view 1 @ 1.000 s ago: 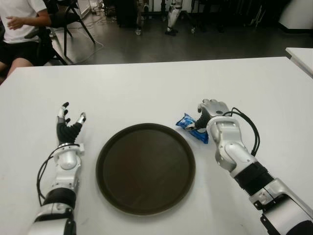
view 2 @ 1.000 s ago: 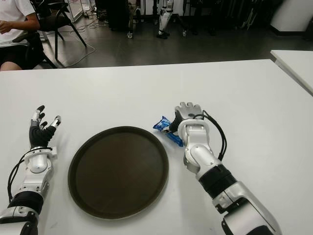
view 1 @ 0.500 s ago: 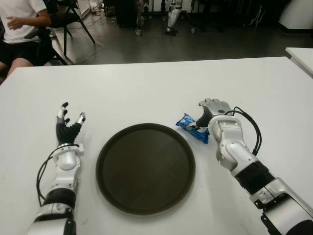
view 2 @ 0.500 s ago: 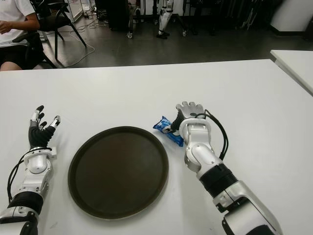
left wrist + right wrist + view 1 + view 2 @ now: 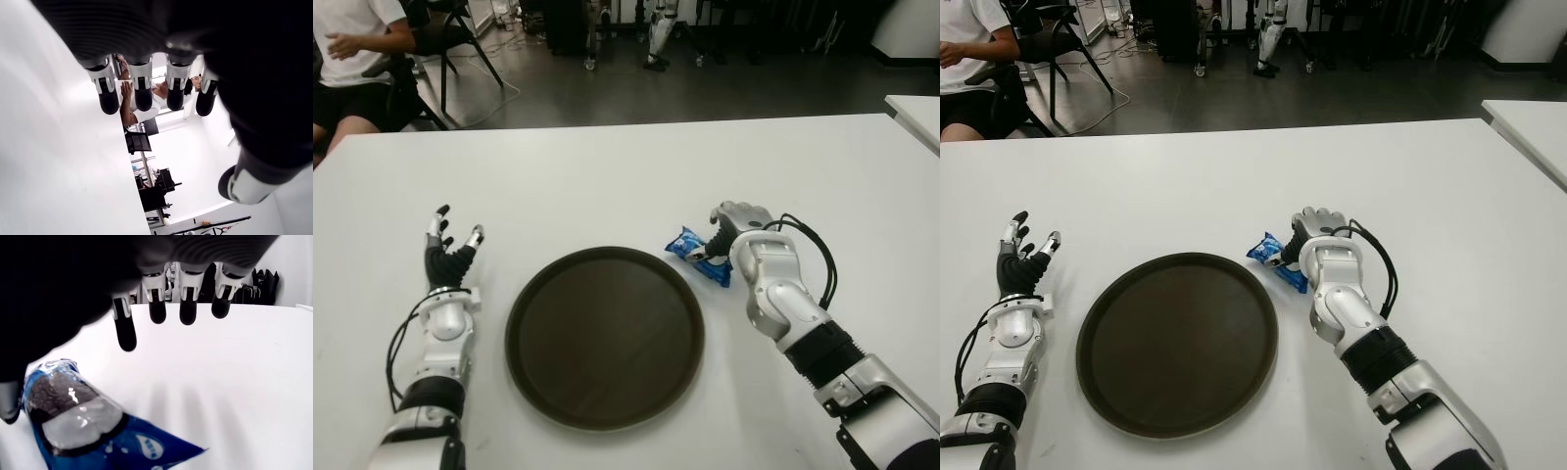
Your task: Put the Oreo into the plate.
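Note:
The Oreo (image 5: 697, 256) is a blue packet lying flat on the white table (image 5: 607, 176), just off the right rim of the round dark brown plate (image 5: 605, 336). My right hand (image 5: 722, 229) hovers over the packet's right end. In the right wrist view its four fingers (image 5: 157, 298) stretch out above bare table, the thumb (image 5: 10, 404) sits by the Oreo (image 5: 73, 418), and nothing is grasped. My left hand (image 5: 447, 250) shows left of the plate, fingers spread and holding nothing.
A seated person (image 5: 357, 49) and a chair are beyond the table's far left corner. Another white table (image 5: 915, 108) begins at the right edge. Dark floor with equipment lies behind the table.
My right hand has shifted slightly and its fingers have dipped a little by the packet. The Oreo, the plate and the left hand have not moved.

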{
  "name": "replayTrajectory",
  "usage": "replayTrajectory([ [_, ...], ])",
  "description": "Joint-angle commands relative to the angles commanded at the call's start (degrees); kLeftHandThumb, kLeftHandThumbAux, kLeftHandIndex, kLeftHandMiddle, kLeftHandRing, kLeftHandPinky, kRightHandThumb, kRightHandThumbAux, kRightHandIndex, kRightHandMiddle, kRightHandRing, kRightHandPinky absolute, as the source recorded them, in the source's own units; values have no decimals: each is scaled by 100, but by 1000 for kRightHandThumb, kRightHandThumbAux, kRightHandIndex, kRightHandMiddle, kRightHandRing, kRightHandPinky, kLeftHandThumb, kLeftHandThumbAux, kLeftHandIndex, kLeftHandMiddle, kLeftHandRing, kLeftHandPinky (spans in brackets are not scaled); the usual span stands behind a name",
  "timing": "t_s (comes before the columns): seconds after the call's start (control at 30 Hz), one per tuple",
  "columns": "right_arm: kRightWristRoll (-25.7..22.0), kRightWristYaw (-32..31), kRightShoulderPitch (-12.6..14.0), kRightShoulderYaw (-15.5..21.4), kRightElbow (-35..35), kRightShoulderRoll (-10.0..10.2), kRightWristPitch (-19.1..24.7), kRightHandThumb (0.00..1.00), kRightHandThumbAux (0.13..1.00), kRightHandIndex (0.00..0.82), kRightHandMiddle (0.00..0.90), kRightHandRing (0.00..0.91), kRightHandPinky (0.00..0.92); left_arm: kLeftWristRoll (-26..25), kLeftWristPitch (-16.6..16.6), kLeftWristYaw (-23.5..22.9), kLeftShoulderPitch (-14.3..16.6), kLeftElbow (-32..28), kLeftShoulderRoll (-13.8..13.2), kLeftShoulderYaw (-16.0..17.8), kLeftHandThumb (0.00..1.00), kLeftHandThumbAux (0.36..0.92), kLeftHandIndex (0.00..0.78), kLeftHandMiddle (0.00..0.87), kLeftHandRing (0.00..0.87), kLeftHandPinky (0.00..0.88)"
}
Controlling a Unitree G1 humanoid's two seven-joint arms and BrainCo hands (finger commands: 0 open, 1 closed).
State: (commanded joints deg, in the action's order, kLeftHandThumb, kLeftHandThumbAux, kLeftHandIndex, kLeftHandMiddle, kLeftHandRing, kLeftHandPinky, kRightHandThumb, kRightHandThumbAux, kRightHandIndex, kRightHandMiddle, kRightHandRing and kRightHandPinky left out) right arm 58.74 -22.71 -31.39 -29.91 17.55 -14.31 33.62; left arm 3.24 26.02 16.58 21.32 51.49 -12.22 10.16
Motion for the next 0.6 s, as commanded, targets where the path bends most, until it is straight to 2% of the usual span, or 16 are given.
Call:
replayTrajectory([
  [0.3,-10,-100,-38,-13,50,21,77,0,449,103,50,32,29,20,52,7,4,0,3,-9,31,637,66,26,0,0],
  [0.53,-10,-57,-52,-39,129,38,48,0,430,117,55,28,33,80,44,36,-24,-41,-21,-38,10,639,64,26,0,0],
  [0.6,-26,-27,-55,-39,166,43,17,0,425,145,67,32,29,71,31,35,-25,-42,-19,-32,7,647,52,24,0,0],
])
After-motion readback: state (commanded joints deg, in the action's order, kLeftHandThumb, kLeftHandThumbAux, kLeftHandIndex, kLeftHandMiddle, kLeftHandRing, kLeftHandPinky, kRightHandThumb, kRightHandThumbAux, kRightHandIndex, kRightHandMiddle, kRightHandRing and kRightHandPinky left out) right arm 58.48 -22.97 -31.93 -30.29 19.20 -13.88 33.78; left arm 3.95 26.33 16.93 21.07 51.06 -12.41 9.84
